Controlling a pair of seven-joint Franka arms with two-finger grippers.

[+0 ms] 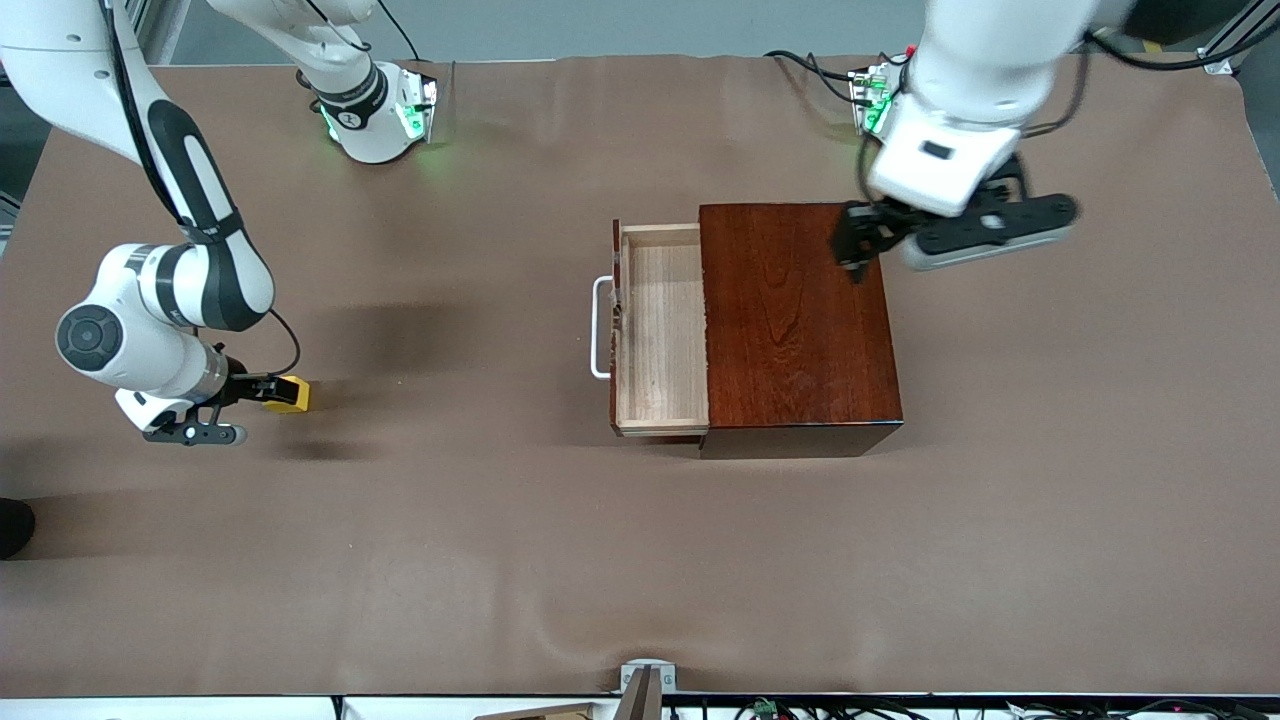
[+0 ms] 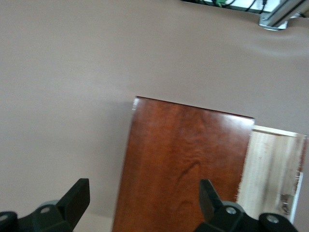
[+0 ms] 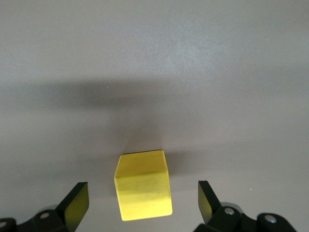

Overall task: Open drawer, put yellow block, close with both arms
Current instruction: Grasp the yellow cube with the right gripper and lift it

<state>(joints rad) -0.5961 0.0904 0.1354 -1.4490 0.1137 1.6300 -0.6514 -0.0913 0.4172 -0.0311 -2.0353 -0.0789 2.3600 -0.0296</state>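
The drawer (image 1: 660, 330) stands pulled out of the mahogany box (image 1: 795, 320) toward the right arm's end, its pale wood tray empty and its white handle (image 1: 600, 327) in front. The yellow block (image 1: 290, 394) sits on the table toward the right arm's end. My right gripper (image 1: 255, 390) is open and low at the block; in the right wrist view the block (image 3: 143, 186) lies between the fingers of the gripper (image 3: 143, 194), untouched. My left gripper (image 1: 868, 238) is open and empty over the box's top edge. The left wrist view shows that gripper (image 2: 145, 203), the box top (image 2: 183, 164) and the drawer (image 2: 270, 169).
A brown cover (image 1: 500, 560) spans the table. Both green-lit bases (image 1: 385, 115) stand along the edge farthest from the front camera, with cables (image 1: 810, 65) beside the left arm's. A metal bracket (image 1: 647, 682) sits at the nearest edge, a dark object (image 1: 12, 525) at the right arm's end.
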